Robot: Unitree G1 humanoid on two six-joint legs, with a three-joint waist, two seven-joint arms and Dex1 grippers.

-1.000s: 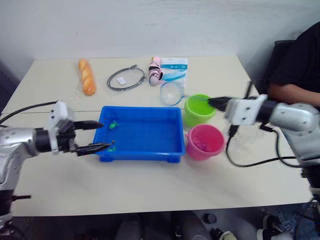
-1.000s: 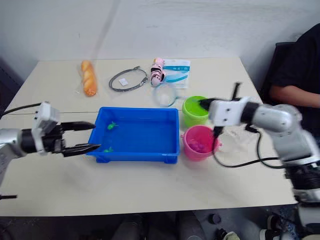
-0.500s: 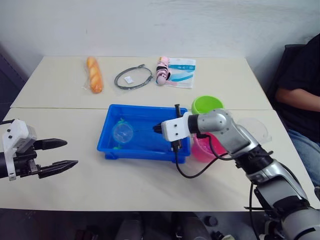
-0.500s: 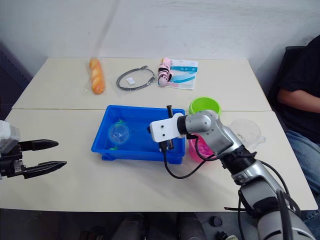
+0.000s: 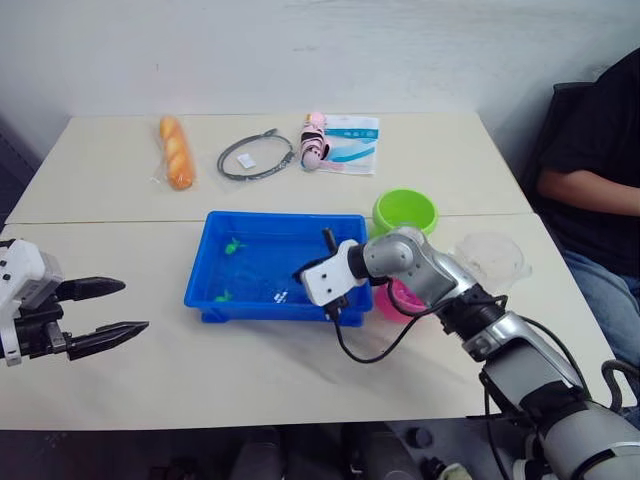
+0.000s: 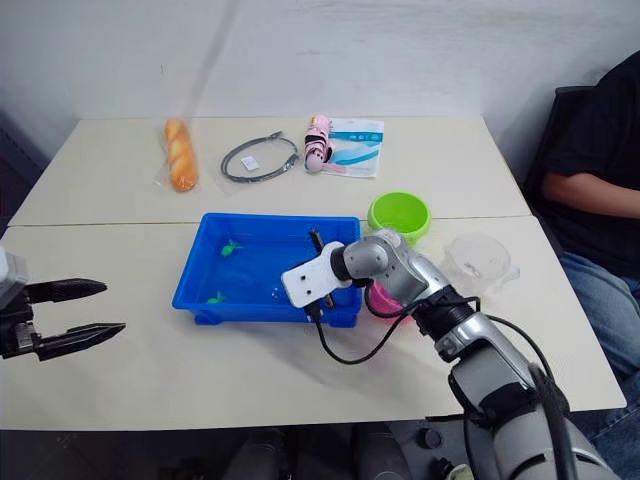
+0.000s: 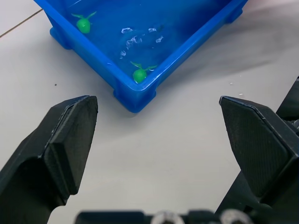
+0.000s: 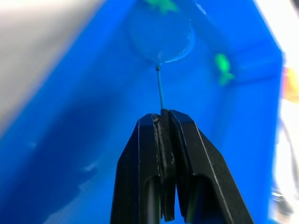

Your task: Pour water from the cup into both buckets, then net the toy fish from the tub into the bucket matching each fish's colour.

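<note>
Net (image 8: 162,35) hoop blurred underwater, thin handle pinched by right gripper (image 8: 163,122)

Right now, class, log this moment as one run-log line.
right gripper: shut on net, in tub | left gripper: open | two green fish left

Hidden, cropped or blurred at this moment

We see the pink bucket (image 5: 402,298) mostly hidden behind the right arm, so we cannot tell what it holds. In the head views the net's hoop is lost against the tub (image 5: 262,305); in the right wrist view the net (image 8: 162,35) is blurred and one green fish (image 8: 160,4) is cut off by the edge. The person (image 5: 592,170) is cropped at the frame edge. The clear cup (image 6: 477,258) is too faint to judge its contents.
</note>
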